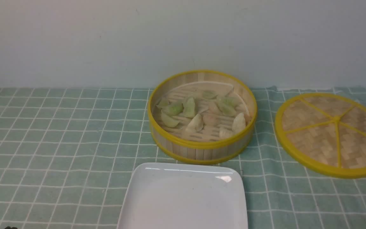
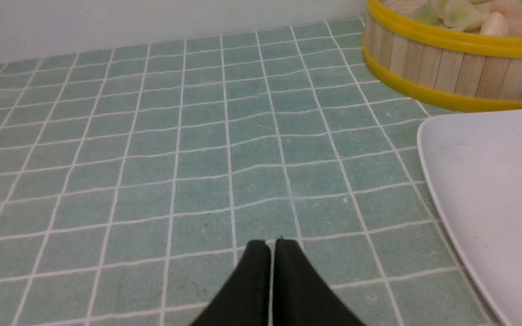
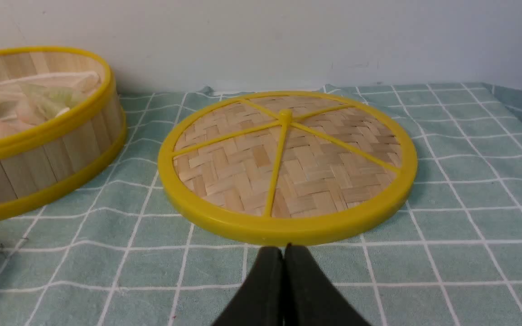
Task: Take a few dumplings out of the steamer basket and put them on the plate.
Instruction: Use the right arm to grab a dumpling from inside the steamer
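The steamer basket (image 1: 202,148) stands at the middle of the table, with several pale green, cream and pinkish dumplings (image 1: 189,108) on its slatted floor. The white square plate (image 1: 183,197) lies empty just in front of it. The basket (image 2: 451,63) and the plate (image 2: 492,190) show in the left wrist view, and the basket (image 3: 39,154) in the right wrist view. My left gripper (image 2: 272,242) is shut and empty over bare cloth left of the plate. My right gripper (image 3: 283,248) is shut and empty just in front of the lid. Neither gripper shows in the front view.
The flat woven lid (image 1: 332,133) with yellow spokes lies right of the basket, and it shows in the right wrist view (image 3: 288,163). A green checked cloth (image 1: 59,133) covers the table. A pale wall (image 1: 106,38) runs behind.
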Controlling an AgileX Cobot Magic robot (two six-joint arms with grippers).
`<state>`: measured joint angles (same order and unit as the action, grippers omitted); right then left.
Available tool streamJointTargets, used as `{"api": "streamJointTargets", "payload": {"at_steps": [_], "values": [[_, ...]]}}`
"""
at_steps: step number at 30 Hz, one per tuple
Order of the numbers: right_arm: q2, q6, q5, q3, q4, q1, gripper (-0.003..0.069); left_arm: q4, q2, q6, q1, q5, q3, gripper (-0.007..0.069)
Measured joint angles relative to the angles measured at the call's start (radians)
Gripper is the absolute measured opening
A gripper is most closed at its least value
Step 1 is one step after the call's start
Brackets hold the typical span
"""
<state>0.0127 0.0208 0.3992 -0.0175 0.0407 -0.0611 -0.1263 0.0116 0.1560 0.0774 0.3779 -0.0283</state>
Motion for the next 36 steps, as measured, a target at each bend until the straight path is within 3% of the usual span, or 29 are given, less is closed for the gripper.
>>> {"api": "streamJointTargets", "payload": {"at_steps": [20,24,30,36], "values": [[0.0,0.007,-0.019,-0.001,0.02,0.0,-0.0013,0.0,0.0,0.0,0.0,0.0,0.0,-0.0006],[0.0,0.052,-0.129,-0.011,0.133,0.001,-0.0013,0.0,0.0,0.0,0.0,0.0,0.0,-0.0006],[0.0,0.166,-0.452,-0.011,0.495,0.001,-0.0013,0.0,0.0,0.0,0.0,0.0,0.0,-0.0006],[0.0,0.197,-0.627,-0.011,0.644,0.002,-0.0013,0.0,0.0,0.0,0.0,0.0,0.0,-0.0006]]}}
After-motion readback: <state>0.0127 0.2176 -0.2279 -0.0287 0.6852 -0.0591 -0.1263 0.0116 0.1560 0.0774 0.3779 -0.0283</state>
